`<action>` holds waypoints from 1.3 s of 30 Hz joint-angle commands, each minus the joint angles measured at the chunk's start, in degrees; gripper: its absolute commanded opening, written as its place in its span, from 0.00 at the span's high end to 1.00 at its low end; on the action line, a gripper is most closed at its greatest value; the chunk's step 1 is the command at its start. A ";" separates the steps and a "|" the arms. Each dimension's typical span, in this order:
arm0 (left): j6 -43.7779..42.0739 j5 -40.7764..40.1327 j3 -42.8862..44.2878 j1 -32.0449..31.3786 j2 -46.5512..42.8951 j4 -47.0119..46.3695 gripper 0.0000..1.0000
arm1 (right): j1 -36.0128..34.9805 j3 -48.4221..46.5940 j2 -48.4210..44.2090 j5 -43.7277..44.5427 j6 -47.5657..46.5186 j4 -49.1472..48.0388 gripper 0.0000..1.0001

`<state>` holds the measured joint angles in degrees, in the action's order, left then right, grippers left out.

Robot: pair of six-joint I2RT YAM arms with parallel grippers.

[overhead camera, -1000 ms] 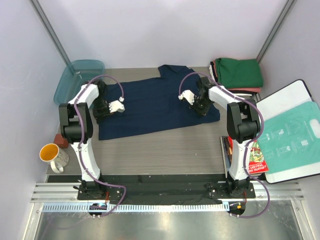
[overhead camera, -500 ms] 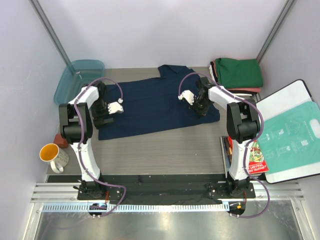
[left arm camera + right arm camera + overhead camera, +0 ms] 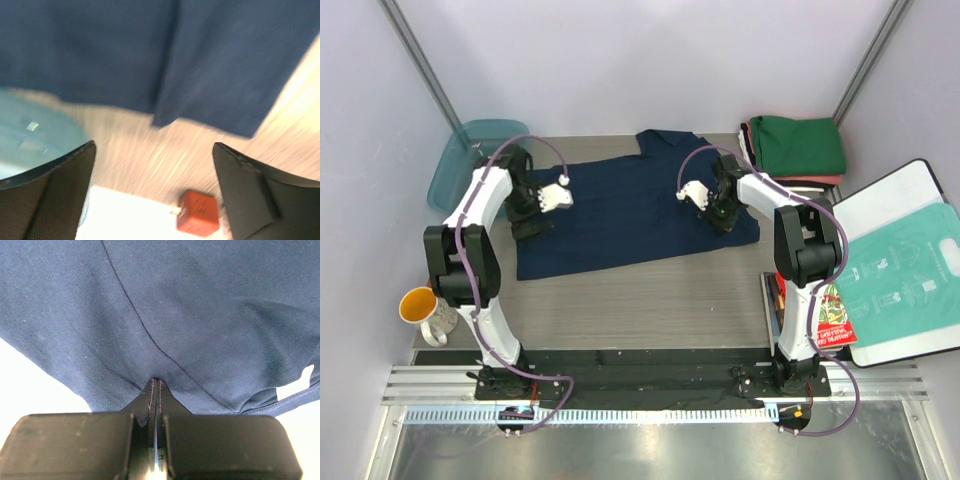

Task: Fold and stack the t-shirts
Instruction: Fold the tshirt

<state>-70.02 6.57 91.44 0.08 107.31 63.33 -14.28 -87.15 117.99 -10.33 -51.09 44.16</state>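
Over navy shirt (image 3: 630, 215), left edge: left claw (image 3: 154, 146) wide open, empty | right claw (image 3: 156, 382) pinched tight on shirt's right edge

Pale walls (image 3: 620, 60) — grey wood-grain table (image 3: 650, 300)

One dark navy t-shirt (image 3: 630, 215), spread flat on the counter (image 3: 650, 300). One stack of folded t-shirts (image 3: 798, 145), three colours countable: green on top, salmon-red, white. One translucent teal tub (image 3: 460, 165). One yellow mug (image 3: 420, 305). One small red block (image 3: 198, 217). One teal-printed plastic bag (image 3: 905, 270) on one white board (image 3: 910, 190). One printed booklet (image 3: 835, 320). Two robot arms (image 3: 480, 250).
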 commanded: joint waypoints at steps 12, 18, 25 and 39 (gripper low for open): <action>3.57 1.17 -13.91 -7.90 2.38 0.22 0.94 | 0.31 -0.12 -1.45 4.18 0.38 -3.82 0.99; 4.36 -4.80 -18.48 -7.99 4.74 -4.09 0.97 | 0.75 0.49 -1.63 4.00 0.20 -4.52 0.99; 3.58 -2.53 -23.84 -9.56 3.19 -1.99 0.99 | 1.36 4.36 -2.42 4.97 -0.85 -5.23 0.99; 2.26 -2.18 -34.39 -13.96 -4.82 -2.95 0.99 | 1.10 20.79 -13.75 3.38 -0.94 -4.53 0.99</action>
<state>-66.94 1.17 61.63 -13.69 102.48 59.55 -13.74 -70.67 107.18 -8.12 -52.03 34.76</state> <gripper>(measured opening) 0.006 0.020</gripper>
